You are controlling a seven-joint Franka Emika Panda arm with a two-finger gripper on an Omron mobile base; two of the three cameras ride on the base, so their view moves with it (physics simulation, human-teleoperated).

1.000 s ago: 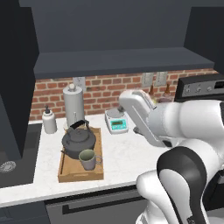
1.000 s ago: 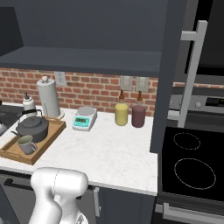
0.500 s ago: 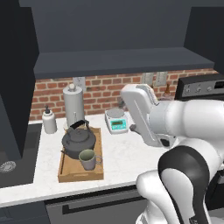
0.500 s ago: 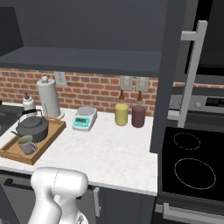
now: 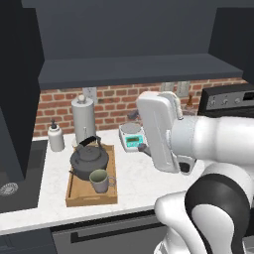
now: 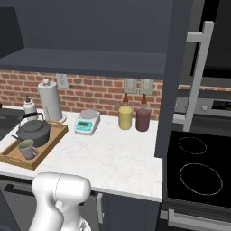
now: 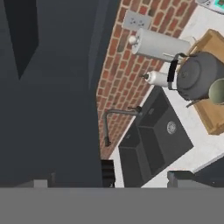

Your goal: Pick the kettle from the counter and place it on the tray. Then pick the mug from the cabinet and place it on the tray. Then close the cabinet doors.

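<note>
The dark grey kettle (image 5: 89, 158) (image 6: 34, 131) (image 7: 199, 76) stands on the wooden tray (image 5: 74, 197) (image 6: 54, 135) (image 7: 213, 43) on the white counter (image 5: 144, 173) (image 6: 117, 153). On the tray's near end, beside the kettle, sits the grey-green mug (image 5: 99, 181) (image 6: 27, 149) (image 7: 217, 92). The cabinet (image 5: 129, 34) is open, with its left door (image 5: 17, 89) and right door (image 6: 180, 76) swung out. A dark door panel (image 7: 52, 87) fills the left of the hand view, close to my gripper (image 7: 111, 180). The gripper is open and holds nothing, well away from the tray.
A paper towel roll (image 5: 83, 116) (image 7: 159, 43) and a white bottle (image 5: 55, 138) stand behind the tray. A kitchen scale (image 5: 131, 136) (image 6: 87, 122) and yellow (image 6: 125, 117) and maroon (image 6: 142, 119) canisters sit by the brick wall. Sink (image 7: 153, 135) to the left, stove (image 6: 198, 171) to the right.
My forearm has swung a little to the right over the counter. The kettle, mug and tray have not moved, and both doors stay open.
</note>
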